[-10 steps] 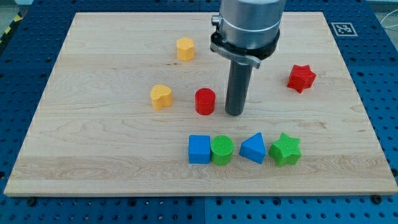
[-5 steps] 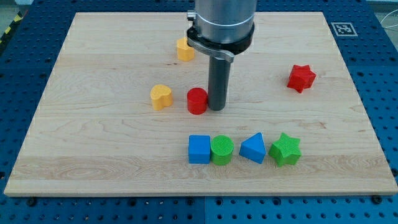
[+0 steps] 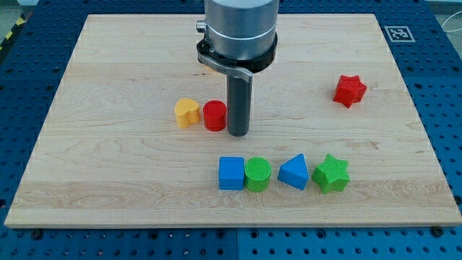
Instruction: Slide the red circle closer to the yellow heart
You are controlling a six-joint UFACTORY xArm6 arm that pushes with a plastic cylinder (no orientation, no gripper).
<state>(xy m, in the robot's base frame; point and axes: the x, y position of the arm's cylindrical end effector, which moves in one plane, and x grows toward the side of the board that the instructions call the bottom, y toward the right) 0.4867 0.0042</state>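
Red circle (image 3: 214, 115) sits just right of the yellow heart (image 3: 187, 113), nearly touching. My tip (image 3: 238, 134), a bare rod with no fingers to open or close, touches the circle's right side. The task looks essentially done.

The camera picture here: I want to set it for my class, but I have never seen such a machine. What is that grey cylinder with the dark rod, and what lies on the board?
It is a robot arm seen by one camera. It has no hand, only a dark rod; my tip slides on the wooden board and holds nothing. It stands against the red circle, on its right in the view, with the yellow heart close on the circle's left. Below lie a blue cube, green circle, blue triangle and green star; a red star sits at right.
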